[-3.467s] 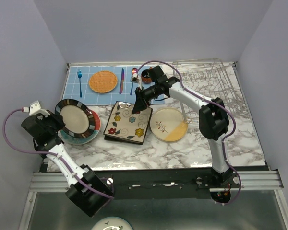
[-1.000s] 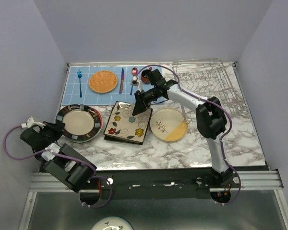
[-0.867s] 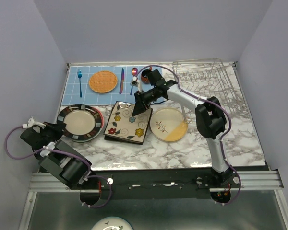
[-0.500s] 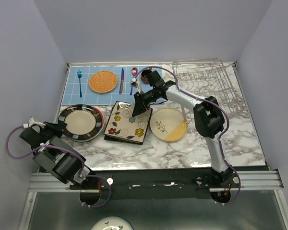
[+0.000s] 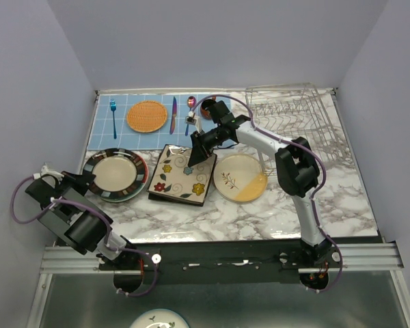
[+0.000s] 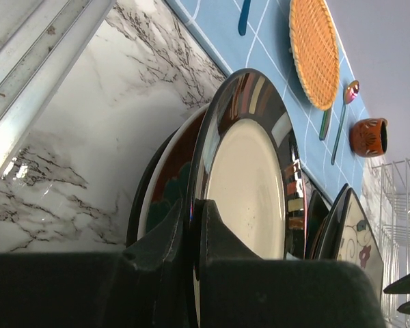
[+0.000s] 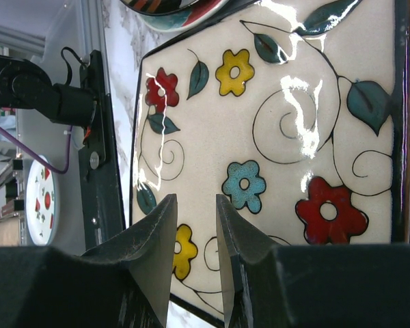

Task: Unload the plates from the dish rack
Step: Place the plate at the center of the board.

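Pinching stripe-rimmed plate (image 6: pixel 249 184): left tool (image 6: pixel 193 210) | wrist view only | overhead: grip hidden

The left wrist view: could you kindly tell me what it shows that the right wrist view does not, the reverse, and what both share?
Only the left wrist view shows the left gripper clamped on the rim of the stripe-rimmed plate, plus the orange woven mat and the dark-red cup. Only the right wrist view shows the right gripper up close, jaws apart and empty, above the flowered face of the square plate. Both show that square plate and the marble table.
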### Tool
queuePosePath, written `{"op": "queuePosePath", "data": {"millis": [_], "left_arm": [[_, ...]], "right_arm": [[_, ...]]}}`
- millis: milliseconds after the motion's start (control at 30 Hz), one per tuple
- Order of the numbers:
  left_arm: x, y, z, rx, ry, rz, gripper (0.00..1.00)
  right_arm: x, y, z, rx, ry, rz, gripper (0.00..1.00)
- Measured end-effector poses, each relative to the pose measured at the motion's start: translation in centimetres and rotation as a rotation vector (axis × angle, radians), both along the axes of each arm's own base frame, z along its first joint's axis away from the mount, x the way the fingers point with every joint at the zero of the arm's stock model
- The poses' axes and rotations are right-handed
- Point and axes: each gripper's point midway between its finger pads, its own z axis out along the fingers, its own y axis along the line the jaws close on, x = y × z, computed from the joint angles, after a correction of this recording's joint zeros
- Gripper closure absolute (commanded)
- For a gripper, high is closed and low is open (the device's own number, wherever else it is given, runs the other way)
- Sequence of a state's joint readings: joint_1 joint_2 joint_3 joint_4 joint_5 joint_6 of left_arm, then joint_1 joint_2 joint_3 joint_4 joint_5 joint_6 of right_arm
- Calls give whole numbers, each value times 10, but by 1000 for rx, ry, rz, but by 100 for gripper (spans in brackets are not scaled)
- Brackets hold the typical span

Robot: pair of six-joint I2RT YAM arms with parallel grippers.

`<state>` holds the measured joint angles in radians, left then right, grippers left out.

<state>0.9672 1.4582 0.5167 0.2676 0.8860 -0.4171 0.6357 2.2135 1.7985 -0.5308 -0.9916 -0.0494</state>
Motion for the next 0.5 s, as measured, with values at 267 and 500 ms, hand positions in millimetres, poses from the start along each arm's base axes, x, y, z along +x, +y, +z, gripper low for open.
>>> {"op": "queuePosePath", "data": {"millis": [267, 500], "left_arm": [[5, 3, -6, -16, 15, -48, 100], [8, -1, -9, -36, 18, -80, 100]], "right_arm": [[1, 0, 1, 2, -2, 0, 63], [2, 2, 4, 8, -11, 0, 63]]}}
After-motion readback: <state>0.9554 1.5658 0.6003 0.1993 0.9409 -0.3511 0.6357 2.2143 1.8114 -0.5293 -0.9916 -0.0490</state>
